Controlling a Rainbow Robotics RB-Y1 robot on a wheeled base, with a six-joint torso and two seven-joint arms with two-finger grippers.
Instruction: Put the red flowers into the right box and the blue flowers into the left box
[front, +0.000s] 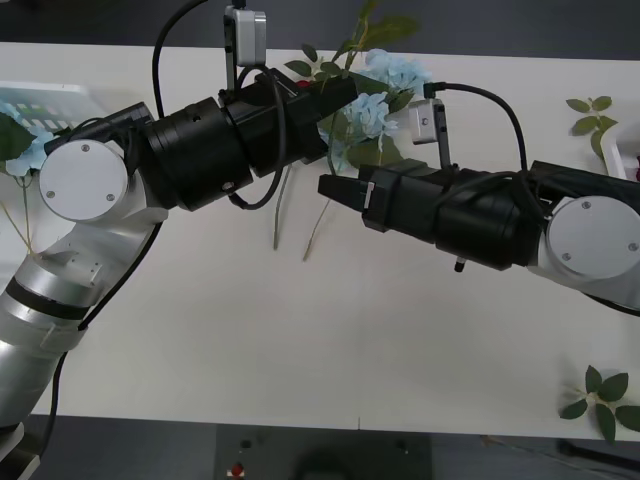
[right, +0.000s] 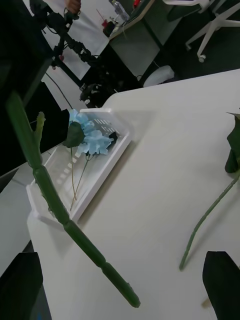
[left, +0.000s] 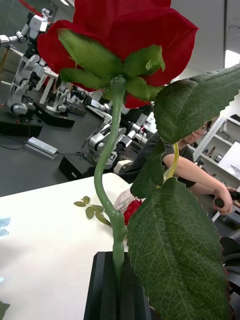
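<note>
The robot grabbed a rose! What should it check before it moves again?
1. Red rose with a green stem held firmly: ok, its stem sits between the left end effector's black fingers.
2. Right end effector free: ok, open and holding nothing.
3. Way to the shallow white tray: probably not ok, the right arm lies between it and the rose.
4. Room in that tray: cannot tell.
5. Blue flowers sorted: not ok. Some pale blue clusters lie in the translucent ribbed crate, but another fluffy blue cluster lies on the white table.
</note>
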